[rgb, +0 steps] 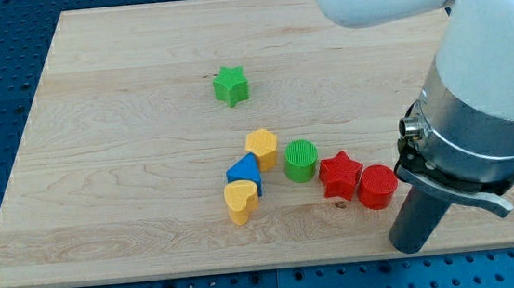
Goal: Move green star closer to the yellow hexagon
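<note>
While no writing or labels showed anywhere, the surface [123,100] was a pale wood board on a blue perforated bench. Green star [230,86] sat upper-middle, well apart from yellow hexagon [262,147] below it; no clear long axis. My tip [408,243] sat by the bottom-right edge, just beside the red cylinder [376,187]. No hand fitted, so apart/together n/a.

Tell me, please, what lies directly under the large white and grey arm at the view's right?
Partly seen: bare wooden board, and the dark rod ending in my tip, just below-right of the red cylinder block. The board's right edge and the blue table beyond are covered by the arm.
</note>
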### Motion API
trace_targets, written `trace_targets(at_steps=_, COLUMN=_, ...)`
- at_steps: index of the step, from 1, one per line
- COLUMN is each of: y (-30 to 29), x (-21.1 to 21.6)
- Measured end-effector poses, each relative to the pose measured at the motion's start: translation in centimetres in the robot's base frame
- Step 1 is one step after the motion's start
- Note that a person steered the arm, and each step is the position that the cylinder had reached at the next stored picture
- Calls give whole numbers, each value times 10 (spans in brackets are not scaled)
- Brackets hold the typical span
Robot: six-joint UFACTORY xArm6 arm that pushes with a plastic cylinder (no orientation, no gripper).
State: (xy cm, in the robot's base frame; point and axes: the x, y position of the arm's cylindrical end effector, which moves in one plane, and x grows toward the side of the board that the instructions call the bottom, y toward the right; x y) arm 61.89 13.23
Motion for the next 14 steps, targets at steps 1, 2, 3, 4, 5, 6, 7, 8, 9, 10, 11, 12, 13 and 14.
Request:
trace_targets(at_steps=1, y=-5, x=-1)
trace_targets(at_steps=2, y=39, x=-1)
trace_targets(at_steps=3, y=86, x=-1)
trace_targets(at_steps=4, y=130, x=-38)
trace_targets(at_steps=5, y=122, x=-107)
trace_targets(at_steps=6, y=52, x=-160)
trace_targets(at_steps=7, y=13, x=-188)
trace_targets(at_steps=8, y=-27, x=-221)
trace_targets(at_steps=9, y=-43, x=-245)
trace_targets(at_steps=10, y=-83, x=-258)
trace_targets(at_steps=11, y=-119, x=-255)
trace_targets(at_steps=12, y=-128, x=-253)
trace_targets(at_steps=13, y=-128, x=-235)
trace_targets(at_steps=14, y=-134, x=-222)
